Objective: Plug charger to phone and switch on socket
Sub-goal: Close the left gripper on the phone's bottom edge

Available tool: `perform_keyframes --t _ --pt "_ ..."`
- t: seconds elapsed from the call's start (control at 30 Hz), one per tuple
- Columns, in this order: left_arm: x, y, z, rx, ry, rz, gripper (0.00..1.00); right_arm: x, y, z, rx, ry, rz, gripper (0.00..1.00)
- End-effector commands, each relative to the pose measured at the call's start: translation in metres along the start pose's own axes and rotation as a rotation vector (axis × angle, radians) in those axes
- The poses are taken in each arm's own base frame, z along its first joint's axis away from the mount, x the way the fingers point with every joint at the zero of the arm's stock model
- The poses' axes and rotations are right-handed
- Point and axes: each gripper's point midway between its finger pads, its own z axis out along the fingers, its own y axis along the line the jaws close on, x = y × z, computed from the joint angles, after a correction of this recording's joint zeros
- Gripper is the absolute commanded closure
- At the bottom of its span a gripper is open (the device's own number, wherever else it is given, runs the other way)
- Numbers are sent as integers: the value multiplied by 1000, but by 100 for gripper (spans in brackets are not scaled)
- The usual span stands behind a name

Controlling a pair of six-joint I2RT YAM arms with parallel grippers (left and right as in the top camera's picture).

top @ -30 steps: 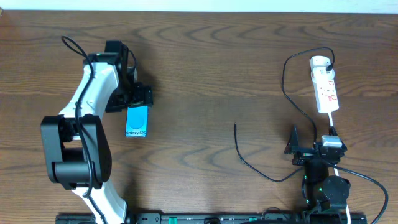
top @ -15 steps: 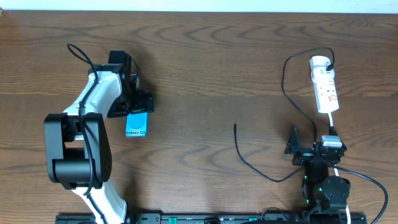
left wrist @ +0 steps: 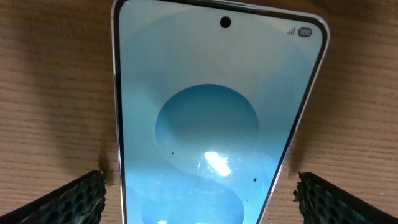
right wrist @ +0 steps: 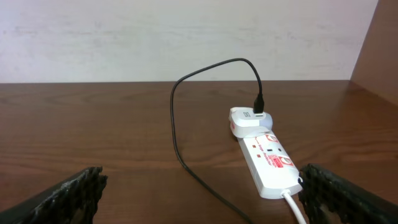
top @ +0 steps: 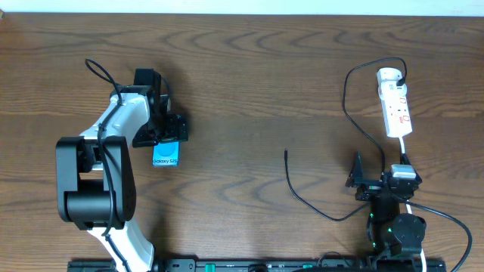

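The phone lies flat on the table at the left, its screen blue with a round shape; it fills the left wrist view. My left gripper is open and hangs over the phone's far end. Its jaws straddle the phone with a gap on each side. The white socket strip lies at the far right and also shows in the right wrist view. The thin black charger cable runs from a white adapter on the strip to a loose tip. My right gripper is open and empty, short of the strip.
The socket's white cord runs back toward my right arm. The charger cable loops left of the strip. The table's back edge meets a pale wall. A black rail runs along the front edge.
My left gripper has moved toward the front and a little right, and now covers more of the phone's far end. The right arm, cable and socket have not moved.
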Motion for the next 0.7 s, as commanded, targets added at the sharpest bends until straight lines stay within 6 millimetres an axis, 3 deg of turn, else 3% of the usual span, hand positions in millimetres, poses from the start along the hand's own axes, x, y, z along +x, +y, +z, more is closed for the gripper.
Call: perform_keyframes --t 0.0,0.67 --pt "2 1 3 -6 10 12 2 0 1 0 -2 0 -13 1" --pt "4 1 11 -6 4 12 2 0 1 0 -2 0 -13 1"
